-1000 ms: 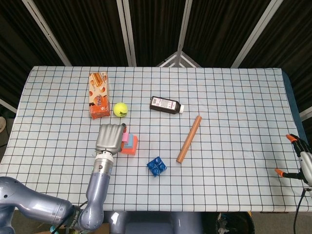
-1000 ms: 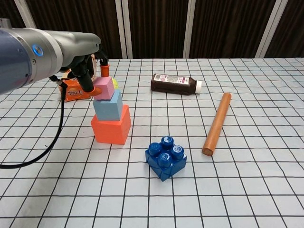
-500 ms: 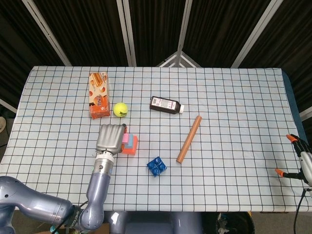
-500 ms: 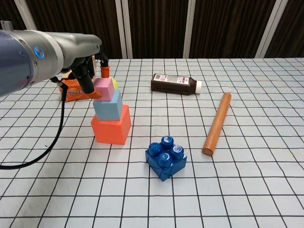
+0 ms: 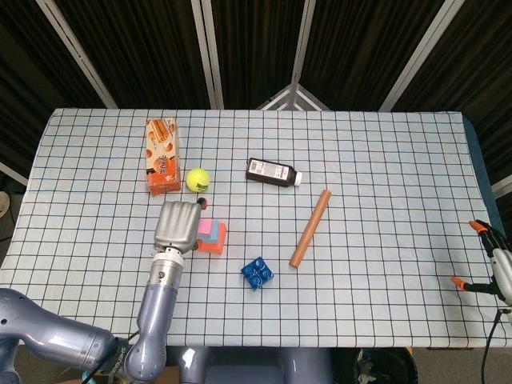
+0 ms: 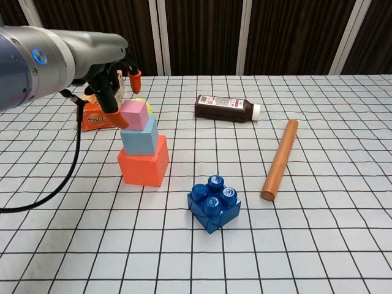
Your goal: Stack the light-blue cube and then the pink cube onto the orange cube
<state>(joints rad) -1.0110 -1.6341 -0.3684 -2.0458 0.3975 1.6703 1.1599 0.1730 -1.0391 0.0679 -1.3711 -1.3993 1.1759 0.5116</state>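
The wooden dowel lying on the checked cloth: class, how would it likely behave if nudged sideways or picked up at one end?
The wooden dowel looks round and lies flat, so a sideways nudge would probably roll it. It appears straight and rigid, so it should not droop when lifted. Being long and thin, it would likely tip down if held at one end.

white label on dark bottle [image 6: 227,108], print too small to read, orange snack box [image 5: 162,156] lettering illegible

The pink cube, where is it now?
In the chest view, left of centre, the pink cube sits atop the light-blue cube, beside the left robot hand.
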